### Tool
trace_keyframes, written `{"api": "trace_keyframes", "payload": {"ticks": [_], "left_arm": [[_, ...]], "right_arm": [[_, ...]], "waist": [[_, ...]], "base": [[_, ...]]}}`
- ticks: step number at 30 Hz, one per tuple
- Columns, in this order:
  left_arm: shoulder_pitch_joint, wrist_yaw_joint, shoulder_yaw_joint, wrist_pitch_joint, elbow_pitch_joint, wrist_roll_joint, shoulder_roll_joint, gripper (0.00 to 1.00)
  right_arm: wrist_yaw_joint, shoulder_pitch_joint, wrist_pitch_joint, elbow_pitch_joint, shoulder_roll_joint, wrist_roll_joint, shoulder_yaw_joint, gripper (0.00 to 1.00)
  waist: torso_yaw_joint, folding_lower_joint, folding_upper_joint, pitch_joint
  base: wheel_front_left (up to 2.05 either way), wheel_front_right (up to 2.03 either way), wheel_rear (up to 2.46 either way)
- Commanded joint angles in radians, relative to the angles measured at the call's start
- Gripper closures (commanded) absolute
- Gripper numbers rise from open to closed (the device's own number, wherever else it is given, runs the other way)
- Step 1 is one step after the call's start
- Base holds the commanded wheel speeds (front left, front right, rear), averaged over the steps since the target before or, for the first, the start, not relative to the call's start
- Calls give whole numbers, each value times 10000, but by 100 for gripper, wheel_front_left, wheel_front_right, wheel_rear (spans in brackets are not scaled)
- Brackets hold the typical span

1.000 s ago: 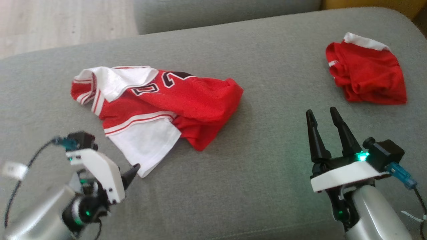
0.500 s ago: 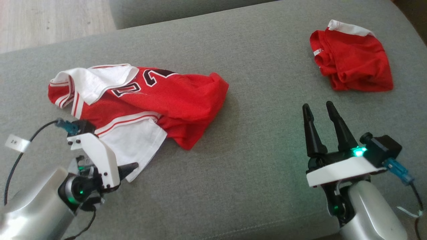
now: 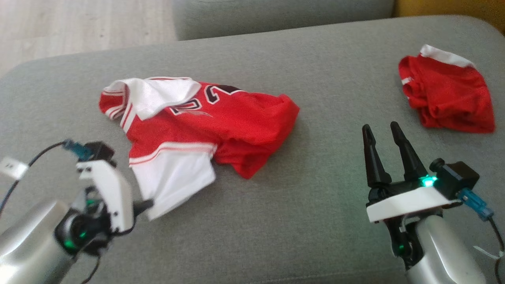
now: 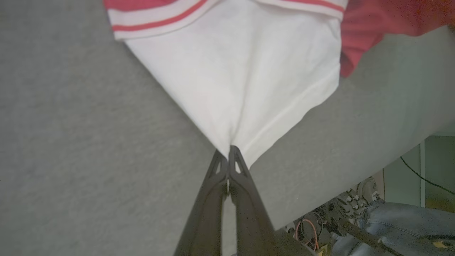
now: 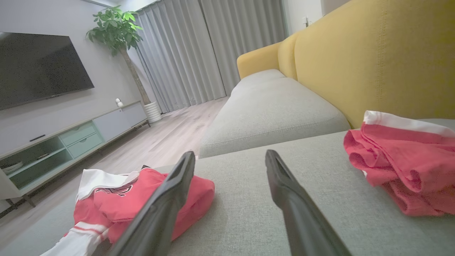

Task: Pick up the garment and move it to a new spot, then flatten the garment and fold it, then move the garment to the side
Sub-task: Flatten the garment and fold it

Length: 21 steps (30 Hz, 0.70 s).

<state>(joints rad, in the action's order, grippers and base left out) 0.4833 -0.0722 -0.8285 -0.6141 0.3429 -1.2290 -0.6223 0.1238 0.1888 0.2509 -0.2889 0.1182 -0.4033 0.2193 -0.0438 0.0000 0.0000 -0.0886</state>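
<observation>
The garment, a red and white jersey with dark numbers, lies crumpled on the grey sofa cushion. Its white sleeve points toward my left arm. My left gripper is shut on the pointed corner of that white sleeve; in the left wrist view the fingertips pinch the cloth, which fans out from them. My right gripper stands open at the lower right, apart from the jersey, with nothing between its fingers. From the right wrist the open right gripper frames bare cushion, with the jersey at the lower left.
A second red cloth bundle with a white band sits at the far right of the cushion, beyond my right gripper. A yellow backrest rises behind it. Wooden floor lies past the cushion's far left edge. A person's jeans show below the cushion's edge.
My left gripper has closed on the corner of the white sleeve. The head camera has swung, shifting the whole picture. The right gripper holds its pose, open.
</observation>
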Motion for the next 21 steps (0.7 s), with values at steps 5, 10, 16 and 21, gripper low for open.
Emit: {"api": "trace_keyframes", "payload": {"ticks": [5,10,16,21], "left_arm": [[-433,-562,443,-146,-679,-27,-1351,100],[-989,-1088,618,518,-608,50,-1492,68],[-1040,-1553,1104,3269,-872,1154,-1140,0],[-1410,-2611,1410,6308,-1992,2654,-677,0]], "right_arm": [[69,-32,109,236,179,32,131,0],[69,-62,109,167,307,19,194,0],[69,-72,109,49,416,-58,347,0],[69,-130,109,-123,471,-153,361,0]], "waist": [[403,0,0,152],[557,0,0,131],[687,0,0,140],[869,0,0,177]], "base": [[0,0,0],[0,0,0],[0,0,0],[0,0,0]]}}
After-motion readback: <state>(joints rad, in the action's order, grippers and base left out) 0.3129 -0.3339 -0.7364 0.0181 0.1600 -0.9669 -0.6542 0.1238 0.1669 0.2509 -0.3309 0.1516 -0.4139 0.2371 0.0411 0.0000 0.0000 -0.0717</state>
